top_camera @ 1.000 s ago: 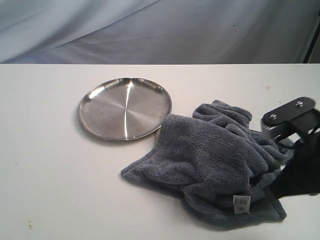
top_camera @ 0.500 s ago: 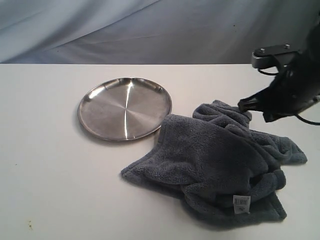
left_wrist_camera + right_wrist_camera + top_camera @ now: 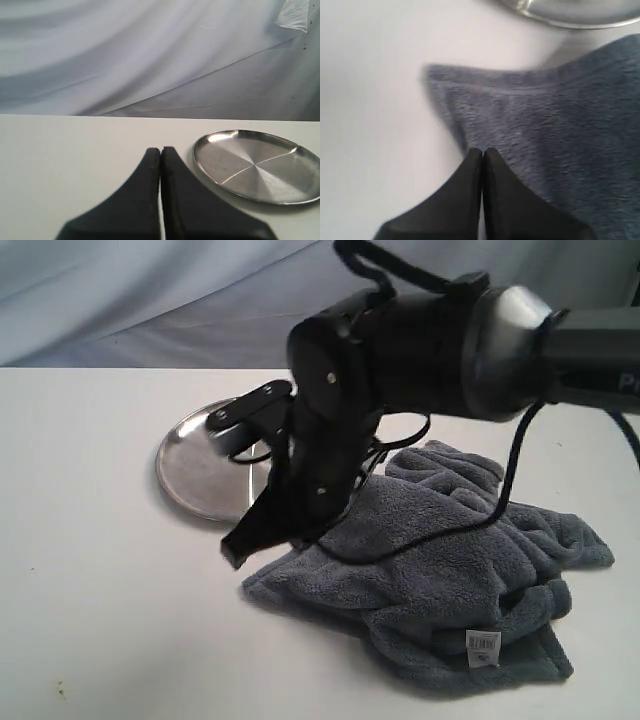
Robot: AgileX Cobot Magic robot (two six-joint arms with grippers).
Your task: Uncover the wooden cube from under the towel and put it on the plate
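Note:
The blue-grey towel (image 3: 450, 560) lies bunched on the white table, right of the silver plate (image 3: 190, 465). No wooden cube shows; the towel hides whatever is beneath it. My right gripper (image 3: 233, 555) reaches across from the right and is shut, its tip low at the towel's left corner. In the right wrist view its shut fingers (image 3: 482, 150) sit over the towel's edge (image 3: 560, 130), with the plate's rim (image 3: 570, 20) beyond. The left gripper (image 3: 160, 149) is shut and empty above bare table, beside the plate (image 3: 255, 165). It does not appear in the exterior view.
The right arm's dark bulk (image 3: 400, 350) hangs over the plate's right side and the towel's far edge. A small white label (image 3: 483, 645) marks the towel's near edge. A pale draped cloth (image 3: 200, 300) backs the table.
The right arm has swung from the far right edge, up and across the towel, down to its left corner by the plate. The towel and plate have not moved.

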